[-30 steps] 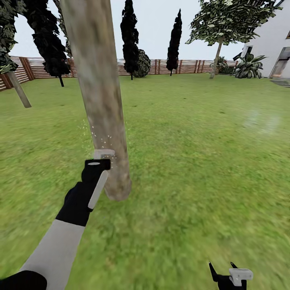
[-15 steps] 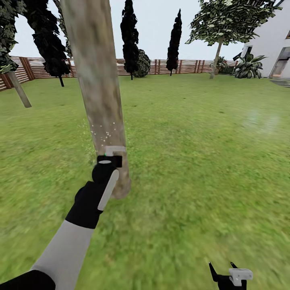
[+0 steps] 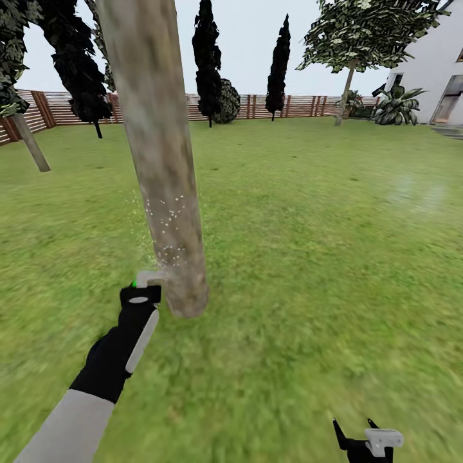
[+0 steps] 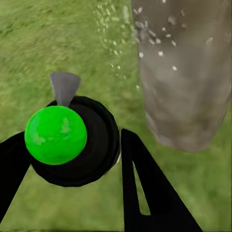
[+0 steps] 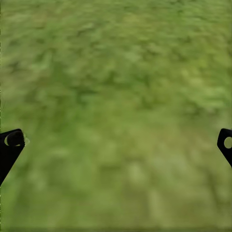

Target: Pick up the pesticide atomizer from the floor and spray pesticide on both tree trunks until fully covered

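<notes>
Left gripper [image 4: 72, 159] is clamped on the pesticide atomizer [image 4: 72, 145], with the tree trunk [image 3: 164, 193] just beyond it. White pesticide [image 3: 168, 225] specks dot the bark above. Right gripper [image 5: 116, 145] hangs spread wide over grass [image 5: 116, 96].

From the head view, the tree trunk [image 3: 164, 167] rises at 11 o'clock, rooted in the grass floor [image 3: 308, 257]. The pesticide atomizer [image 3: 143, 283] sits just beside the trunk's base at its 9 o'clock, between the left gripper's [image 3: 143, 290] fingers [image 4: 145, 188]. Pesticide [image 3: 168, 225] specks lie on the trunk above it. The right gripper [image 3: 360, 437] hangs at 5 o'clock, well apart. The fence [image 3: 257, 106] runs behind.
</notes>
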### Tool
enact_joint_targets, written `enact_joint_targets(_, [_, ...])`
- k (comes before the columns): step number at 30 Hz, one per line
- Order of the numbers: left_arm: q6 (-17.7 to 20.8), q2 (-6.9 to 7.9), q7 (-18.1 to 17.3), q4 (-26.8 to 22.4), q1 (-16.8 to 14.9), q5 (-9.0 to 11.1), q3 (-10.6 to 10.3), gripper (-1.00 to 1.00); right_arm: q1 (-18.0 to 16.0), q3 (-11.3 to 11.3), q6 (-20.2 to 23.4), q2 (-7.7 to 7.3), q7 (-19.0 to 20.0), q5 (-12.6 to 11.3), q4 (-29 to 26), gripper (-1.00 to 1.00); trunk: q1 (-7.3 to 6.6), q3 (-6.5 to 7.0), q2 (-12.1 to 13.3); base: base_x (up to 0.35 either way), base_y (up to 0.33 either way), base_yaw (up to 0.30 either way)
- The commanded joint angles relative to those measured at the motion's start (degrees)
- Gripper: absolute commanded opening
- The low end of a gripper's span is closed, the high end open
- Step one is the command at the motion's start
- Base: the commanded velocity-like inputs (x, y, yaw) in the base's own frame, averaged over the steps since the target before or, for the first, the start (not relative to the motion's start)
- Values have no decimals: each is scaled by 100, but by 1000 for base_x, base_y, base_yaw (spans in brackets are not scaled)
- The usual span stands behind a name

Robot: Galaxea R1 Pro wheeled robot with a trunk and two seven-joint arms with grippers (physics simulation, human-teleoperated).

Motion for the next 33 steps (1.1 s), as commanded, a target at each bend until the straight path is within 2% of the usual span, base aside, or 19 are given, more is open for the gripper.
enact_joint_targets(1, [-126, -3, 7, 171, 16, -25, 1, -100, 0, -1, 0, 2, 0, -1, -1, 100, -1, 1, -1, 0, 0, 0])
enact_joint_targets(2, [-257, -5, 6, 493, 31, -9, 6, -100, 0, -1, 0, 3, 0, 1, 1, 100, -1, 1, -1, 0, 0, 0])
enact_joint_targets(3, [-617, -14, 16, 1011, 38, -1, 9, -100, 0, 5, 0, 9, 0, 1, 2, 100, -1, 1, -1, 0, 0, 0])
enact_joint_targets(4, [-1593, -49, 33, 1813, 42, 2, 39, -100, 0, 7, 0, 12, 0, 6, 0, 100, -1, 1, -1, 0, 0, 0])
enact_joint_targets(5, [-1930, -61, 34, 2149, 43, 6, 47, -100, 0, 8, 0, 13, 0, 5, 1, 100, -1, 1, -1, 22, -32, 0])
enact_joint_targets(7, [-2217, -116, 34, 2521, 43, 9, 58, -100, 0, 2, -1, 9, 0, 1, -2, 100, -1, 1, -1, 100, -154, 0])
enact_joint_targets(9, [-2303, -160, 36, 2636, 43, 9, 62, -100, 0, 0, -1, 5, 0, -1, -5, 100, -1, 1, -1, 144, -219, 0])
enact_joint_targets(16, [-2312, -159, 45, 2673, 45, -5, 97, -100, 0, 0, -4, 12, 0, -1, -4, 100, -1, 1, -1, 169, -235, 117])
enact_joint_targets(18, [-2322, -174, 34, 2709, 47, 35, 171, -100, 0, 1, -7, 11, 0, -1, -4, 100, -1, 1, -1, 139, -246, 269])
enact_joint_targets(20, [-2335, -181, 32, 2719, 50, 190, 183, -100, 0, 0, -8, 7, 0, -1, -5, 100, -1, 1, -1, 33, -266, 276])
enact_joint_targets(22, [-2337, -176, 38, 2721, 52, 243, 186, -100, 0, -1, -9, 5, 0, -1, -6, 100, -1, 1, -1, 9, -270, 276])
enact_joint_targets(27, [-2338, -175, 44, 2722, 52, 261, 187, -100, 0, -1, -8, 5, 0, -1, -4, 100, -1, 1, -1, 1, -271, 248])
enact_joint_targets(33, [-2338, -175, 45, 2722, 52, 262, 187, -100, 0, -1, -7, 5, 0, -1, -1, 100, -1, 1, -1, 0, -272, 19])
